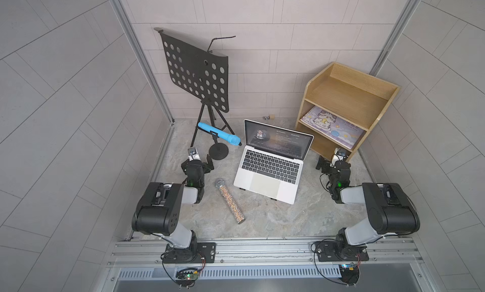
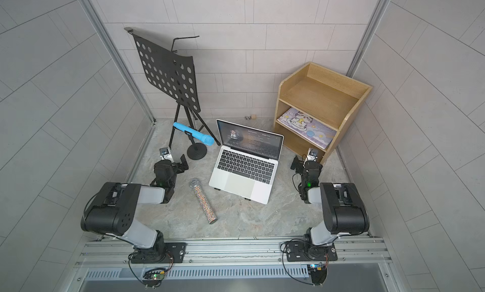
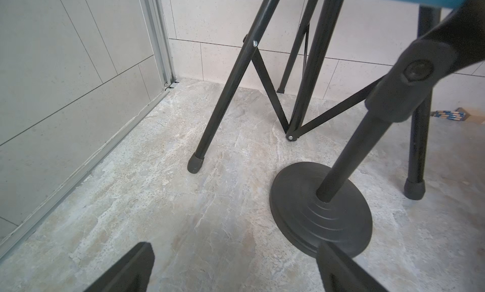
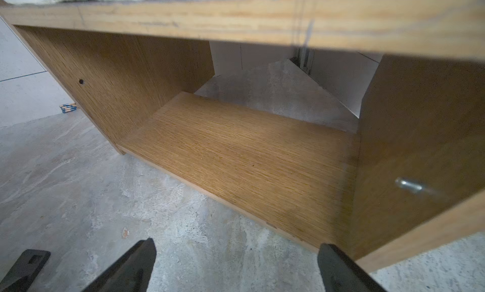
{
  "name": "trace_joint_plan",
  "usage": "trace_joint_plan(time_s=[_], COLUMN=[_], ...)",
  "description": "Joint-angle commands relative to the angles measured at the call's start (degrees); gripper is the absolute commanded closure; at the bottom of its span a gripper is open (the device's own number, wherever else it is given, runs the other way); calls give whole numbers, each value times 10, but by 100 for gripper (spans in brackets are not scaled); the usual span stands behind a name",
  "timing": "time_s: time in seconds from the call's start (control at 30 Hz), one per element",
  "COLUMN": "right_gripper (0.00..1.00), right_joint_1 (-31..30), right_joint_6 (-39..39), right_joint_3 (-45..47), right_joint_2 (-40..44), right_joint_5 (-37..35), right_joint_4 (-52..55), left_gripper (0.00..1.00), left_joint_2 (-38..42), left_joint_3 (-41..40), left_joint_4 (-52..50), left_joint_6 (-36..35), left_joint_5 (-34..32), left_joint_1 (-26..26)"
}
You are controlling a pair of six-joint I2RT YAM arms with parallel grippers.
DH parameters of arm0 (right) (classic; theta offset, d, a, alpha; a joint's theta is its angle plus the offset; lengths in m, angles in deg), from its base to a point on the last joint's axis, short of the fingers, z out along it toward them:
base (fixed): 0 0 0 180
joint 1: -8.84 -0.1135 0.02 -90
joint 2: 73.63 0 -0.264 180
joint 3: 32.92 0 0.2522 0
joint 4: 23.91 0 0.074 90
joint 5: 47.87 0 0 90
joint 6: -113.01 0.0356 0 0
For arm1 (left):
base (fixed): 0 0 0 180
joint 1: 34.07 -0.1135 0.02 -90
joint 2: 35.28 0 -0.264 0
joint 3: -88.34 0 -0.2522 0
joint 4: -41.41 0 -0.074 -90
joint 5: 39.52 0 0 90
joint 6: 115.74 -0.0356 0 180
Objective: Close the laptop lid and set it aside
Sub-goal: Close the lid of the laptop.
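The silver-white laptop stands open in the middle of the floor in both top views, its keyboard facing the arms. Its lid is raised, and the dark screen shows faint text. My left gripper is open to the laptop's left, low over bare floor. To the right of the laptop my right gripper is open, facing the shelf unit's bottom opening. Neither touches the laptop, which is out of both wrist views.
A black perforated music stand stands at the back left. A blue microphone sits on a round-based stand close to my left gripper. A glitter microphone lies front left. A wooden shelf unit holds a purple notebook.
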Motion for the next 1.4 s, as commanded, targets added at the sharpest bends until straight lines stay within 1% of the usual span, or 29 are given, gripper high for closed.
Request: trace_joint_plan(time_s=[0.0,0.5,0.67,0.7,0.73,0.8,0.87,0.93,1.0,1.03,1.1,1.13,1.17,1.2,1.27,1.37], right_gripper=[0,0,0,0,0,0,0,0,0,0,0,0,0,0,0,0], right_joint_1=[-3,-3,0,1,0,1,0,-4,-9,-11,-19,-22,-23,-24,-24,-24], right_joint_6=[4,5,5,2,-2,-1,18,34,49,59,76,88,99,115,143,178], right_joint_3=[-5,-8,-10,-6,2,15,31,45,55,56,47,39,34,30,20,9], right_joint_2=[3,7,14,21,38,101,173,244,317,353,409,431,450,471,513,581], right_joint_5=[-8,-7,-1,-1,5,13,19,24,23,22,14,11,13,18,28,43], right_joint_4=[8,20,27,18,24,64,123,183,242,276,352,382,408,428,477,550], left_gripper=[0,0,0,0,0,0,0,0,0,0,0,0,0,0,0,0], left_joint_2=[-5,-3,8,13,28,65,90,107,123,129,130,124,117,111,115,136], left_joint_3=[-5,-1,0,-3,0,8,4,3,16,34,106,150,187,216,255,285], left_joint_4=[14,0,-19,-13,-17,-62,-77,-97,-151,-198,-353,-446,-517,-566,-635,-699], left_joint_6=[-6,-3,2,-4,-9,-16,-22,-14,-2,-1,6,10,11,12,20,58], left_joint_5=[8,11,21,36,50,62,79,81,81,84,85,83,80,75,65,89], left_joint_1=[3,1,-3,-6,-7,-8,-7,-6,-5,-4,-4,-3,-3,-3,-3,-3])
